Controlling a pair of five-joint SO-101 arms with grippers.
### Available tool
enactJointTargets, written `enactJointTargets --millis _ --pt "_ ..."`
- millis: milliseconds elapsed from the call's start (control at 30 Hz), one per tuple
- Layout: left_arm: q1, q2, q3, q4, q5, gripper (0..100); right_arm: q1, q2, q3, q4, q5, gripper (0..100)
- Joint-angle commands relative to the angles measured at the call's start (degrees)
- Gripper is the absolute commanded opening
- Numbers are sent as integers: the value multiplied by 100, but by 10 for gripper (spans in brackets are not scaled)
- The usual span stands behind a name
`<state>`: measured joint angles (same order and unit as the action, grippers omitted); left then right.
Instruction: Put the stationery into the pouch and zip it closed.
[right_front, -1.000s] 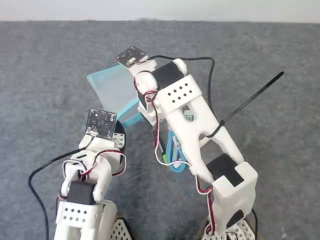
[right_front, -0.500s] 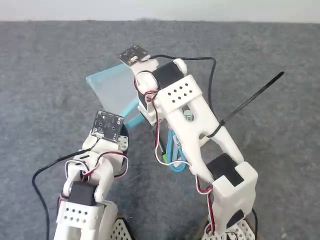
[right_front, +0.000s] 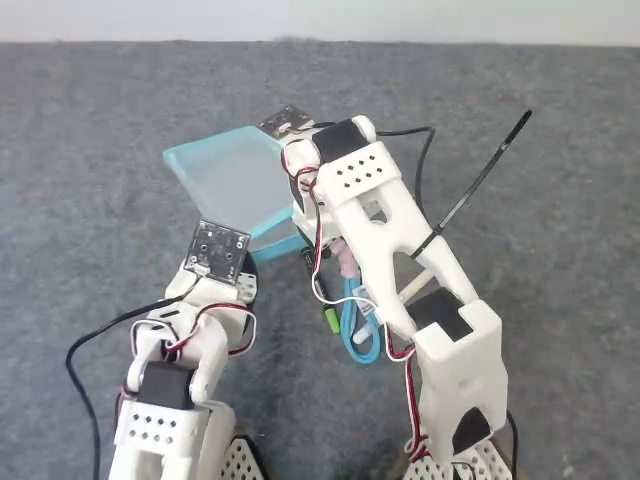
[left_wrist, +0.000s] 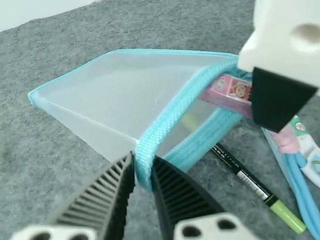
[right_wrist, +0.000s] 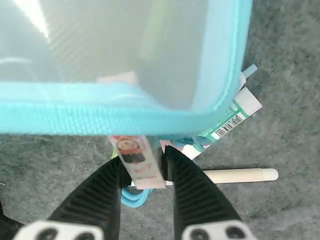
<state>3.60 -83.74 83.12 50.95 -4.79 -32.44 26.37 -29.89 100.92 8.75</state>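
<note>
Grey carpet (right_front: 90, 120) lies under both of your arms. Nearest the bases, loose stationery sits beside the right arm: a blue loop (right_front: 360, 335), a black pen (left_wrist: 252, 186) with a green end, a cream stick (right_wrist: 240, 175) and a white tube (right_wrist: 235, 114) with a barcode. The tube lies beside the blue loop. A black cable tie (right_front: 480, 185) juts off the right arm, which hides much of the pouch's mouth from above.

Your left pincer (left_wrist: 142, 165) is pinched tight on the teal zip edge (left_wrist: 165, 122) at one end of the mouth, with almost no gap between its ribbed jaws. Your right pincer (right_wrist: 142, 155) is clamped on a pink block (right_wrist: 135, 160) printed with cartoon faces. It holds the block right at the mouth, the far end poking in between the two zip edges.

Farthest from you, the pouch (right_front: 225, 180) is frosted and see-through with teal trim. Its mouth is unzipped and gaping toward the right arm. Its closed end points away across the carpet. A pale shape shows through its wall, too blurred to name.
</note>
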Motion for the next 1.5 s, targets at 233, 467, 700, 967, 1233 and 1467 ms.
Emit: enactJointTargets --millis 233,467,700,967,1233,1467 --pt "9 -88 -66 -26 114 11 -330 -127 -818 119 0 9" --pt "0 -88 -66 -35 114 11 -233 -127 -1451 136 -149 9" --pt "0 -88 -57 -44 114 11 -119 -347 -1433 207 -132 28" --pt "-9 -88 -57 -35 114 11 -374 -673 -1433 154 -167 176" --pt "-35 -88 -57 -18 114 11 -400 -585 -1459 -224 -193 85" --pt "-35 -88 -57 -9 123 11 48 -1174 -967 198 -53 70"
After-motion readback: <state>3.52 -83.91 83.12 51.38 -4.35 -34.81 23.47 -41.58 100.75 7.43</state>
